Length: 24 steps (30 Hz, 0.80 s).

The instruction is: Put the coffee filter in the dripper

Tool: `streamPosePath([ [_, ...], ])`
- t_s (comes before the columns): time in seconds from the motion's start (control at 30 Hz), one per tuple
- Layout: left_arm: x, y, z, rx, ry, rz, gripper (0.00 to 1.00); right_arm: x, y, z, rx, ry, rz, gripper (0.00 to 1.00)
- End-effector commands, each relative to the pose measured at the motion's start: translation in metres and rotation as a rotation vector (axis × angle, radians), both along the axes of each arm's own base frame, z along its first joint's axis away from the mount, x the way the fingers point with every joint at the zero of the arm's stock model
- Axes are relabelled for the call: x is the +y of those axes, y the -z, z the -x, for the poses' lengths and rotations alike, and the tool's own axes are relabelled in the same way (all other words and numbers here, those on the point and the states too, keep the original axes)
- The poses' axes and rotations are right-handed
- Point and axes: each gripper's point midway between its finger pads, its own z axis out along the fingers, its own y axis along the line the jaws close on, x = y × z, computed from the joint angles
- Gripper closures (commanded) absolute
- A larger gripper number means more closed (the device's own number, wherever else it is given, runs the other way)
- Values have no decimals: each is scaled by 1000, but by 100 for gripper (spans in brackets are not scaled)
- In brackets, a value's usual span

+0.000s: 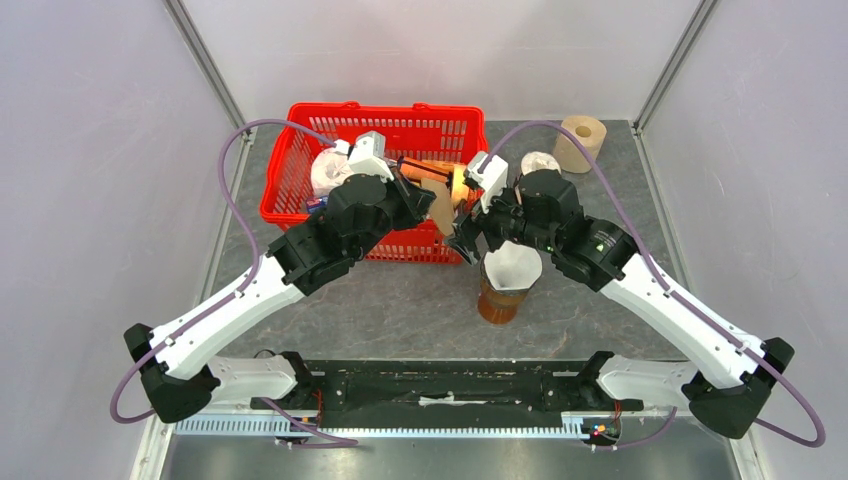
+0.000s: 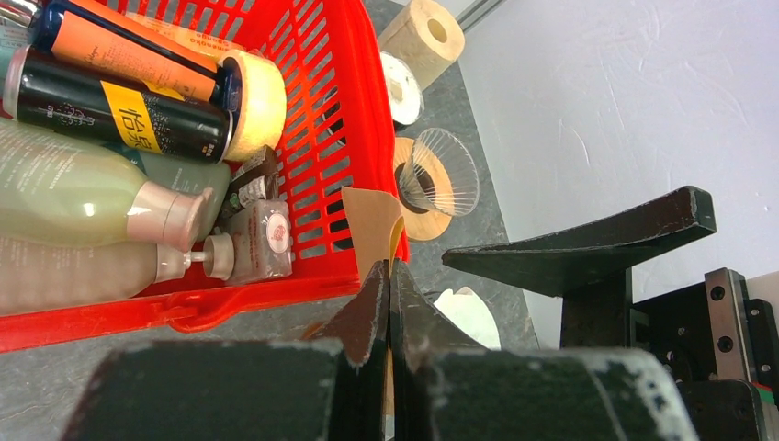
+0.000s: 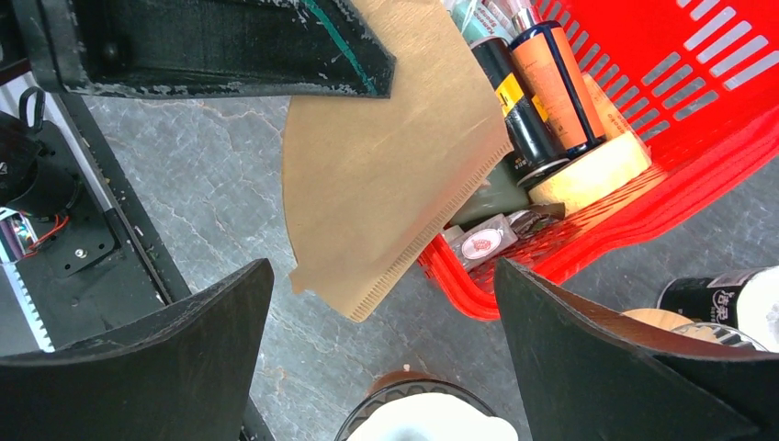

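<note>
A brown paper coffee filter [image 3: 386,175] hangs flat in the air in front of the red basket, with my left gripper [image 2: 389,266] shut on its edge. In the top view the filter [image 1: 441,210] sits between the two wrists. My right gripper [image 3: 381,266] stands wide open just below and beside it, touching nothing. Under the right gripper stands an amber dripper [image 1: 505,285] with a black ribbed rim [image 3: 404,395], and a white paper filter [image 1: 512,265] sits in it. A glass cone dripper on a wooden collar [image 2: 436,179] stands to the right of the basket.
The red basket [image 1: 300,150] holds bottles, cans and a roll of tape [image 2: 253,101]. A tan paper roll [image 1: 580,140] and a white roll [image 1: 540,162] stand at the back right. White walls enclose the table on three sides.
</note>
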Motion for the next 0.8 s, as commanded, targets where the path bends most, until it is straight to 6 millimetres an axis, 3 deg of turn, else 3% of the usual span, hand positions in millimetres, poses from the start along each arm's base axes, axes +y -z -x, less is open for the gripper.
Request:
streamPosePath([
  [0.0,-2,-10,2,-30,19,9,98,-7,-27,-2,-76,17,-22,3],
  [0.3,-4,-10,2,-26,23,14,98,-8,-25,-9,-66,57,-13,3],
  [0.5,-3,-11,1,-28,16,12,98,-2,-24,12,-44,-58,-13,3],
  [0.77,-6,-11,2,-26,29,9,98,-6,-21,-4,-59,24,2,3],
])
